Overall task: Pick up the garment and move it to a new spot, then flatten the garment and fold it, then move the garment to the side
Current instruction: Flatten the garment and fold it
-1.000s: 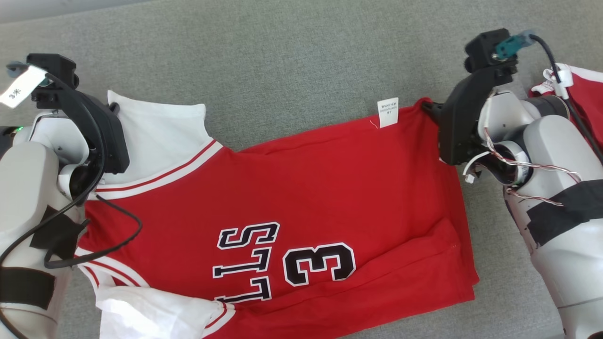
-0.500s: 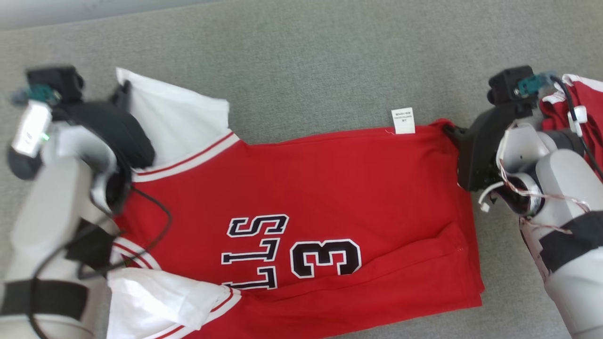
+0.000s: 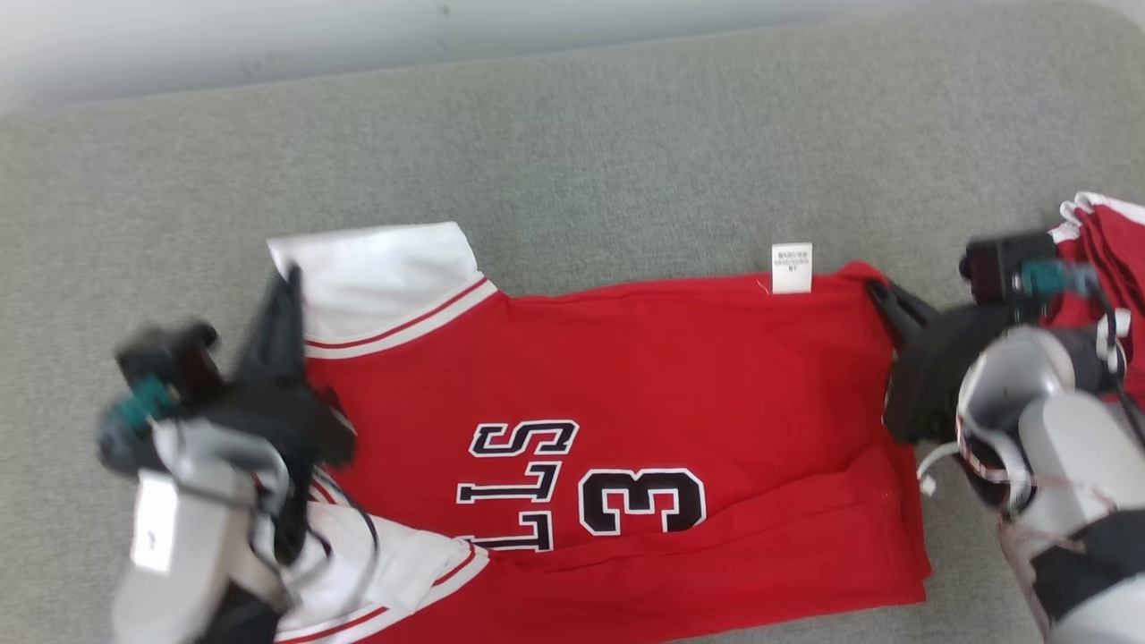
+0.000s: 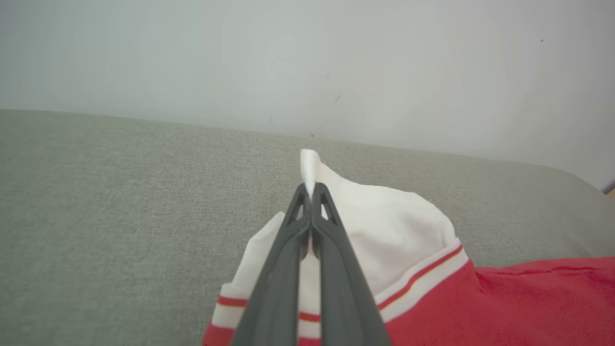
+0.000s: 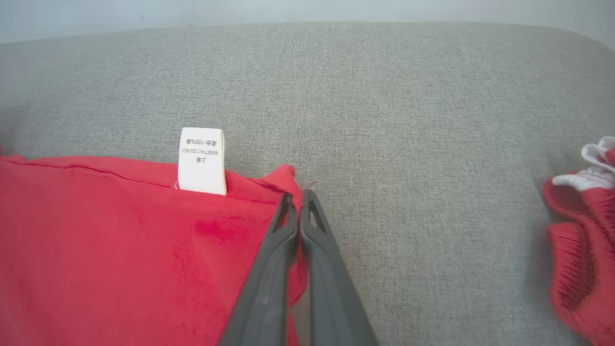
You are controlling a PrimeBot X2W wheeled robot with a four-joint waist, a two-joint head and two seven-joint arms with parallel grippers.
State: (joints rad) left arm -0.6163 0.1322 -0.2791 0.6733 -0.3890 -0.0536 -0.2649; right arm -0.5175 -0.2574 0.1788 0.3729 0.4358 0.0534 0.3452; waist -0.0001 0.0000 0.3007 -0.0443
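- The garment (image 3: 626,376) is a red jersey with white sleeves and red-and-white striped trim. It carries a black, white-outlined number 3 (image 3: 642,501) and block letters beside it.
- It lies spread across the middle of the grey fabric surface (image 3: 581,170), sleeve end toward the left edge and hem toward the right edge. Its near side runs out of the bottom of the head view.
- The red body is mostly flat. A lapped layer makes a slanting crease near the hem on the near side.
- A white care label (image 3: 792,267) sticks out from the far edge of the jersey, close to its far hem corner.
- The left gripper (image 4: 310,192) is clenched on the far white sleeve (image 3: 385,268); a tip of white cloth pokes out past the fingertips.
- The right gripper (image 5: 298,197) is clenched on the far hem corner, just beside the label.
- A broad bare strip of grey lies between the jersey and the far edge of the surface, which meets a pale wall (image 3: 358,36). More bare grey lies left of the far sleeve.
- Toward the right edge, a second red-and-white cloth heap (image 3: 1105,241) lies near the hem, with the right arm in the gap between them.
- Count: one spread jersey, two white sleeves, one label, two grippers, one other cloth heap.
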